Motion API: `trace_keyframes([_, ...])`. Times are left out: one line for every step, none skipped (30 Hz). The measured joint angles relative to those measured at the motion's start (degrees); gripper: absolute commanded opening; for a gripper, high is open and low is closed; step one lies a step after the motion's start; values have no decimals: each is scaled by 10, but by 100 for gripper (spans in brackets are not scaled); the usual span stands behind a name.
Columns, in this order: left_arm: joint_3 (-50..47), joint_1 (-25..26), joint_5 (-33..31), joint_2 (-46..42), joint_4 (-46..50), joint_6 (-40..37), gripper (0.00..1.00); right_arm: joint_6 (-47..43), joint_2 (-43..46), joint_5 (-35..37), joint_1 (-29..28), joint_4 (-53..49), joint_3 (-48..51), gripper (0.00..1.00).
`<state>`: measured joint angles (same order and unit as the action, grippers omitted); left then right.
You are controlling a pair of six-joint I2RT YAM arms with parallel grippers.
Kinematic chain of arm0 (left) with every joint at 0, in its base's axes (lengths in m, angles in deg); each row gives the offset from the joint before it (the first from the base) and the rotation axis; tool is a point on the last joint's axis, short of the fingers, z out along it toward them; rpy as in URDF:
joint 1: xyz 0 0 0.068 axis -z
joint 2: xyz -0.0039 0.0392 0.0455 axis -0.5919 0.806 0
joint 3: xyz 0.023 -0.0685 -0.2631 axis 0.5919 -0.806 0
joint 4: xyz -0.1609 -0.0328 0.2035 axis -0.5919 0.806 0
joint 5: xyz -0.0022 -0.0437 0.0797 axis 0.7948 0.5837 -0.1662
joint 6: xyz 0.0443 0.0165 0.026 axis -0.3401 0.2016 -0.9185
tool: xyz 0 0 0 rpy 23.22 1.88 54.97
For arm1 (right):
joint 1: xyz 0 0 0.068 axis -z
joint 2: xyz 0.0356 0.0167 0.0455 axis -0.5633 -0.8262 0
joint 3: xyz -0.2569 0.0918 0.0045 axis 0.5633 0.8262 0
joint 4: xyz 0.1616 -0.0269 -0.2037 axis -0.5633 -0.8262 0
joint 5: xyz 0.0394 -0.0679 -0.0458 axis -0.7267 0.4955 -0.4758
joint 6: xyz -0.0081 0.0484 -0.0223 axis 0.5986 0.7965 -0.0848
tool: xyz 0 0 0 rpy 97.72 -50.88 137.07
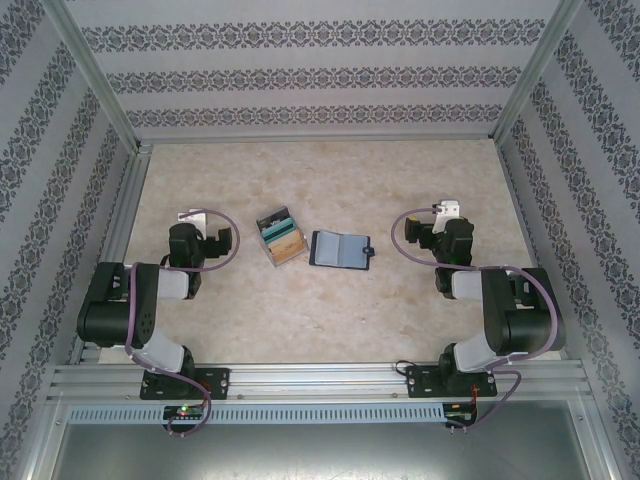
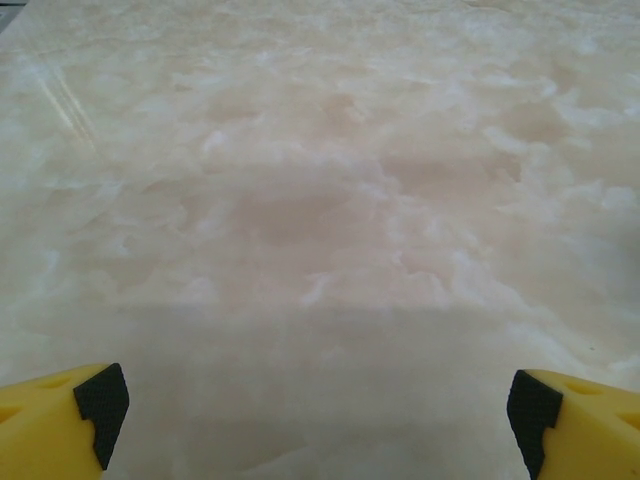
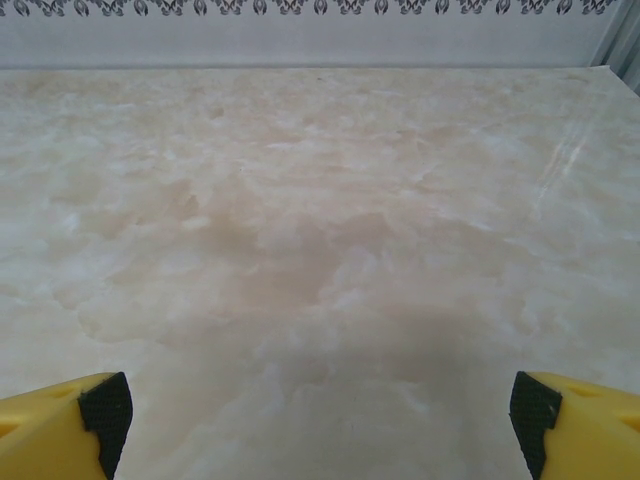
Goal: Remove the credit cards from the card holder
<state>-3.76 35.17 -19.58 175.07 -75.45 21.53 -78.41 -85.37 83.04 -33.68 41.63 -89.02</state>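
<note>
Credit cards [image 1: 279,236] just beside card holder [image 1: 339,249], between left jaws and right jaws; both wide, empty

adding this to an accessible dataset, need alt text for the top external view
A dark card holder lies beside a small tray of teal and tan credit cards on a pale marbled table. The left arm and right arm sit folded on either side, touching neither.
</note>
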Motion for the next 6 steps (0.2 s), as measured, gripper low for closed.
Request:
trace_keyframes([0,0,0,0,0,0,99,0,0,0,0,1,0,98])
trace_keyframes([0,0,1,0,0,0,99,0,0,0,0,2,0,98])
trace_keyframes([0,0,2,0,0,0,99,0,0,0,0,2,0,98])
trace_keyframes([0,0,2,0,0,0,99,0,0,0,0,2,0,98])
trace_keyframes([0,0,2,0,0,0,99,0,0,0,0,2,0,98])
trace_keyframes([0,0,2,0,0,0,99,0,0,0,0,3,0,98])
